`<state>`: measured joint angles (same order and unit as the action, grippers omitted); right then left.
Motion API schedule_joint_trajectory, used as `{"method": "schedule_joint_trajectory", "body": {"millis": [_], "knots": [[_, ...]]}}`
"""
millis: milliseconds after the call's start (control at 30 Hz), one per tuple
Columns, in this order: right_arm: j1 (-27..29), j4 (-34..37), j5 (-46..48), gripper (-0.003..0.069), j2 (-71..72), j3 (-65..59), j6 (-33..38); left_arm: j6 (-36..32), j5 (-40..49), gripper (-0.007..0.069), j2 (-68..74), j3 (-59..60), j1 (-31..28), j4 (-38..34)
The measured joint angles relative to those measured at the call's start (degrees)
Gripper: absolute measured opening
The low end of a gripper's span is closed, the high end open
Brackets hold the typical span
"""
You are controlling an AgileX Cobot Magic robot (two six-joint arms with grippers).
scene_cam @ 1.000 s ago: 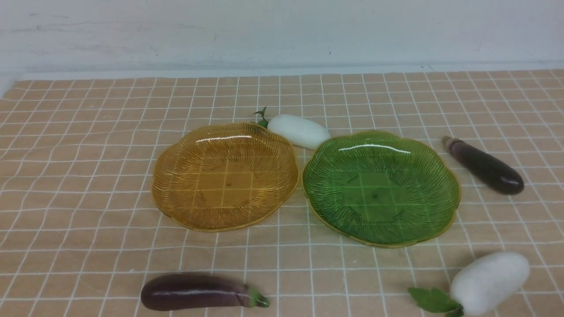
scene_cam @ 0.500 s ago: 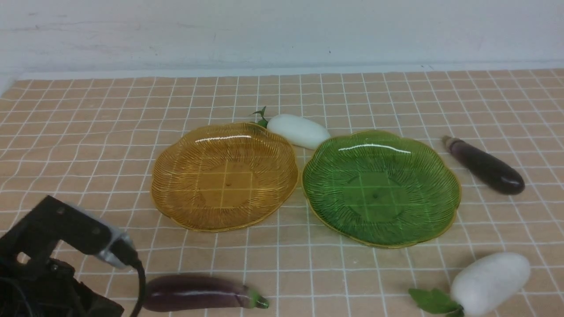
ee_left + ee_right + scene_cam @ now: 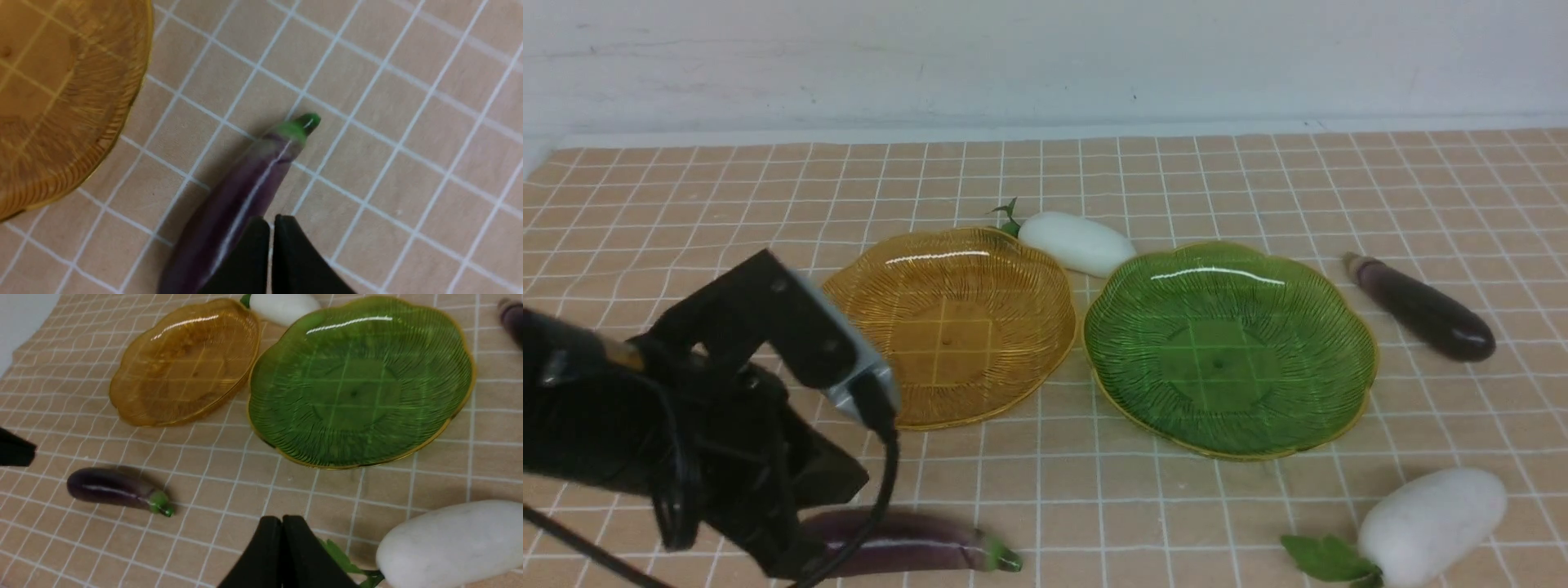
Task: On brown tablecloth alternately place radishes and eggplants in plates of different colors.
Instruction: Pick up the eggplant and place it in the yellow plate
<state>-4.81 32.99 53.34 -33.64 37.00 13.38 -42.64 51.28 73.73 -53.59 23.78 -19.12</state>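
The left gripper [image 3: 271,220], jaws pressed together and holding nothing, hangs over the near eggplant [image 3: 915,543], which lies on the brown tablecloth [image 3: 686,204] on the robot's side of the amber plate [image 3: 964,327]. The right gripper [image 3: 282,520] is likewise closed and empty. Just right of the amber plate sits the green plate [image 3: 1229,351], both bare; the far radish [image 3: 1076,242] lies just behind the amber plate's right rim, while the far eggplant [image 3: 1421,309] and near radish [image 3: 1429,523] lie well to its right.
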Motion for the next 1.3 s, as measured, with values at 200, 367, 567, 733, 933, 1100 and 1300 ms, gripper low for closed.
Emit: {"method": "schedule_joint_trajectory", "body": {"millis": [200, 367, 567, 733, 933, 1100, 1300], "knots": [[0.0, 3.3, 0.4, -0.0015, -0.2, -0.1, 1.8, 0.1, -3.9, 0.02, 10.2, -0.7, 5.6, 9.5], [0.0, 3.5, 1.1, -0.0015, -0.2, -0.1, 1.9, 0.2, -6.1, 0.0517, 17.6, -0.7, 6.0, 13.7], [0.0, 3.5, 1.3, -0.0015, -0.2, -0.1, 1.9, 2.0, -8.8, 0.06, 23.9, -0.8, 6.0, 16.2], [0.0, 3.7, 1.4, -0.0015, -0.2, -0.1, 2.7, 5.7, -9.4, 0.0492, 25.4, -0.8, 6.0, 16.8], [0.0, 3.7, 1.4, -0.0015, -0.2, -0.1, 3.5, 6.9, -8.1, 0.0279, 26.6, -1.5, 6.1, 17.1], [0.0, 3.8, 1.4, -0.0015, -0.2, -0.1, 3.7, 15.8, 2.6, 0.0269, 25.7, -9.4, 6.1, 15.7], [0.0, 3.8, 1.4, -0.0015, -0.2, -0.1, 3.7, 25.3, 4.1, 0.0269, 23.6, -20.8, 4.9, 15.2]]}}
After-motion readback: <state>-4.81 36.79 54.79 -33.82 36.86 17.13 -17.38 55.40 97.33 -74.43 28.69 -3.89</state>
